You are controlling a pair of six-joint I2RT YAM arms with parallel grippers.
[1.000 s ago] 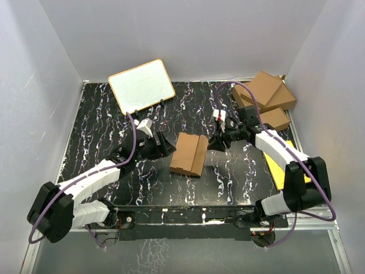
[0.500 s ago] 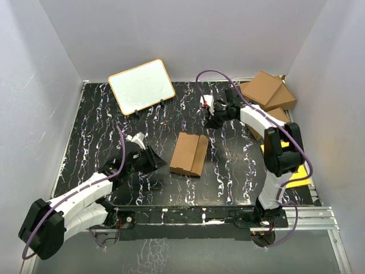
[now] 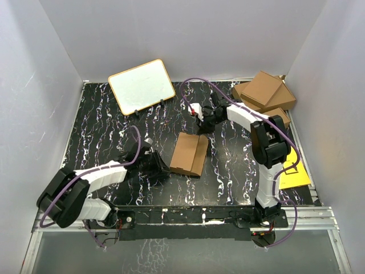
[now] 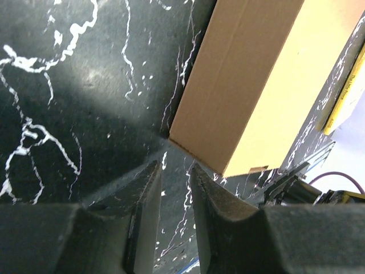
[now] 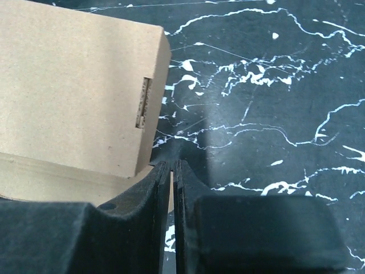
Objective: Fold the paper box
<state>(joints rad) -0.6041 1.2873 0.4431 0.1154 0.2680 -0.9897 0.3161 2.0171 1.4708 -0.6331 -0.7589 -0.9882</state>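
Observation:
The paper box (image 3: 190,154), a small plain brown carton, lies folded in the middle of the black marbled table. My left gripper (image 3: 161,166) sits low on the table just left of the box's near left corner, apart from it. In the left wrist view its fingers (image 4: 145,188) stand a narrow gap apart with only table between them, and the box (image 4: 239,85) lies just beyond the tips. My right gripper (image 3: 204,125) hangs over the box's far right corner. In the right wrist view the right gripper (image 5: 173,163) is shut on nothing, beside the box (image 5: 74,85).
A whiteboard (image 3: 141,85) leans at the back left. Larger brown cartons (image 3: 263,91) are stacked at the back right corner. A yellow sheet (image 3: 295,171) lies along the right edge. Grey walls enclose the table on three sides.
Both grippers have narrowed. The left arm drew back toward the near edge, then turned its tips to the box. The right arm swung from the box's right side to its far side.

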